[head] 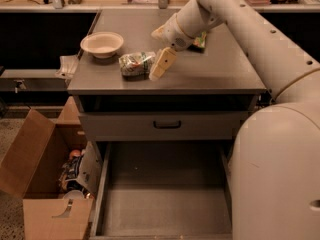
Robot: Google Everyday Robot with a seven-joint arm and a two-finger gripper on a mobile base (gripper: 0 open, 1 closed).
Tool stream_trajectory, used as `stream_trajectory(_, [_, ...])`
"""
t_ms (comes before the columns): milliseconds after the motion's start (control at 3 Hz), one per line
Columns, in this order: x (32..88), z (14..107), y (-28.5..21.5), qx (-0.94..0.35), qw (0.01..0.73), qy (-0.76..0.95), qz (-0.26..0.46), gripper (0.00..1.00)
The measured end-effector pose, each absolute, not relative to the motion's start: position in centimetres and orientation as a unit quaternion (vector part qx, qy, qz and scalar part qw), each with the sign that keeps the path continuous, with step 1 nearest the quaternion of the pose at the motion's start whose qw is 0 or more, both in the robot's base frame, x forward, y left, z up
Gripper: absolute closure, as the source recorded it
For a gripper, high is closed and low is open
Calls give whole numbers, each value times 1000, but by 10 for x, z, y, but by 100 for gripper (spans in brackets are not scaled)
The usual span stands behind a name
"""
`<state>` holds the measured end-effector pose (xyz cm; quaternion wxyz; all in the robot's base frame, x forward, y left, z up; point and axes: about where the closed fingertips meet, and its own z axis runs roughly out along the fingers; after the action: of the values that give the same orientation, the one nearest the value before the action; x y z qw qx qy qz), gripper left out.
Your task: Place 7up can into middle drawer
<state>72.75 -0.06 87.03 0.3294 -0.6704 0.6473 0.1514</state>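
The 7up can (pixel 134 64) lies on its side on the grey cabinet top (pixel 210 74), just right of the cream bowl (pixel 102 44). My gripper (pixel 157 72) hangs from the white arm and points down at the can's right end, close beside it or touching it. The middle drawer (pixel 165 204) is pulled open below, at the front of the cabinet, with a bare grey floor.
A bright green snack bag (pixel 201 39) lies behind the arm on the top. A shut drawer front with a black handle (pixel 167 124) sits above the open drawer. An open cardboard box (pixel 45 184) with items stands on the floor at the left. My white body fills the right side.
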Motion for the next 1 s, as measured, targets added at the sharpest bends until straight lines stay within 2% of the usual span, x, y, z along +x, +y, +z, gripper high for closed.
stream_trajectory(333, [734,859,15,-675,326,640,169,0])
stream_trajectory(667, [736,854,30,-679,325,632,183,16])
stream_trajectory(1000, [734,854,43,-685,326,622,194,41])
